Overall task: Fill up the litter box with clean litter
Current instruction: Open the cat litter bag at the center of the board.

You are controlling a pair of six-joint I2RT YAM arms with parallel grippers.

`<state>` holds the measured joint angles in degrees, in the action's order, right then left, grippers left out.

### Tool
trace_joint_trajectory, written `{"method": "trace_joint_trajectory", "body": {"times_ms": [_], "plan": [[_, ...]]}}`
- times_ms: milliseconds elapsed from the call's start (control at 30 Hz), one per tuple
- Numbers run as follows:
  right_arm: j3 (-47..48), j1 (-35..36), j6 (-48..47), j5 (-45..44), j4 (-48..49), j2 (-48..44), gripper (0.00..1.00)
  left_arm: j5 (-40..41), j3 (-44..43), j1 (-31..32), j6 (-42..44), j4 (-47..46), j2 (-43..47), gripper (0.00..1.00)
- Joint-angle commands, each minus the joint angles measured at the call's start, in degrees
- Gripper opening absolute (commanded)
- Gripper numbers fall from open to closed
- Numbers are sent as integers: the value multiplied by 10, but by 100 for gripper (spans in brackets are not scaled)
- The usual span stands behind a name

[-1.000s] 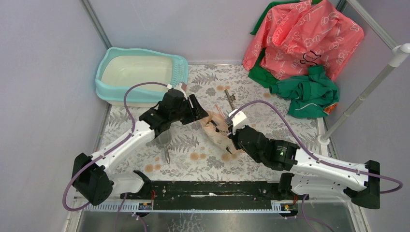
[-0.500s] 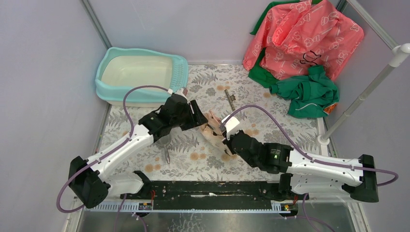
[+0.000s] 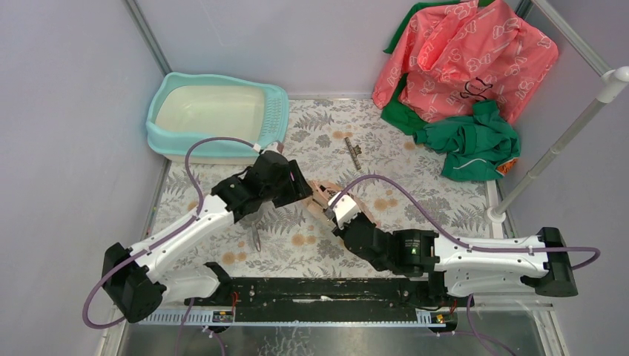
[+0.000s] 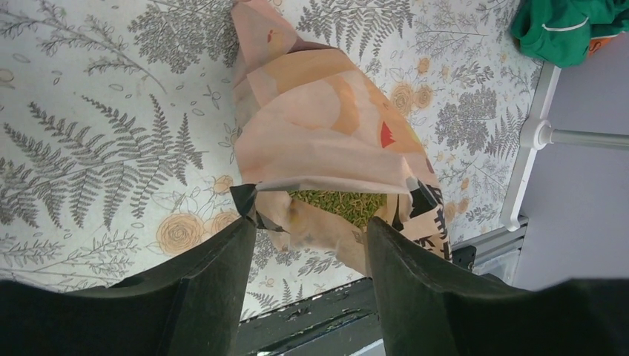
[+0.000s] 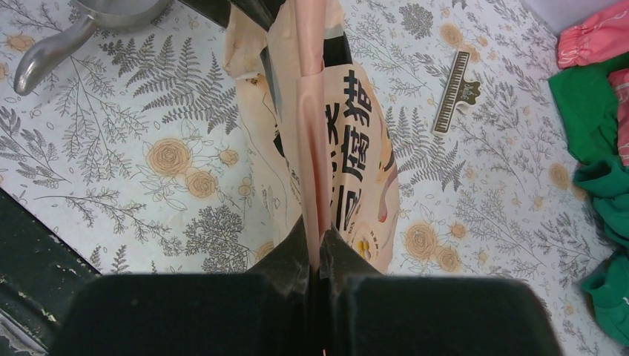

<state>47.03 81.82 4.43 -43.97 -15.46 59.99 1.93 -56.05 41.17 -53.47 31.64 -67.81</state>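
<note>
Pinching the litter bag [image 5: 348,148] by its fold, my right gripper [image 5: 317,248] is clamped tight. My left gripper [image 4: 311,230] gapes empty at its mouth, clean litter [image 4: 337,200] inside. The scoop [image 5: 52,44] lies beside, and the litter box [image 3: 163,141] sits beyond my left arm [image 3: 193,222].

The left pincer [image 4: 311,222] stands with its dark fingers [image 4: 222,259] spread apart at the mouth of a pink-orange printed bag [image 4: 319,126]. Clean litter [image 4: 337,200] shows as green granules inside the opening. The bag lies on the fern-patterned bench [image 4: 96,148], and a green cloth [image 4: 564,30] sits in the far corner.
</note>
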Motion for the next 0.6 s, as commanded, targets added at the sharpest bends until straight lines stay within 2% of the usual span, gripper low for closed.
{"method": "trace_joint_trajectory", "body": {"times_ms": [0,567], "plan": [[29,18,-9,-56,40,5,0,14,20,3,-23,22,26,64],[34,69,-35,-95,66,49,0,11,35,5,-53,-2,-31,63]]}}
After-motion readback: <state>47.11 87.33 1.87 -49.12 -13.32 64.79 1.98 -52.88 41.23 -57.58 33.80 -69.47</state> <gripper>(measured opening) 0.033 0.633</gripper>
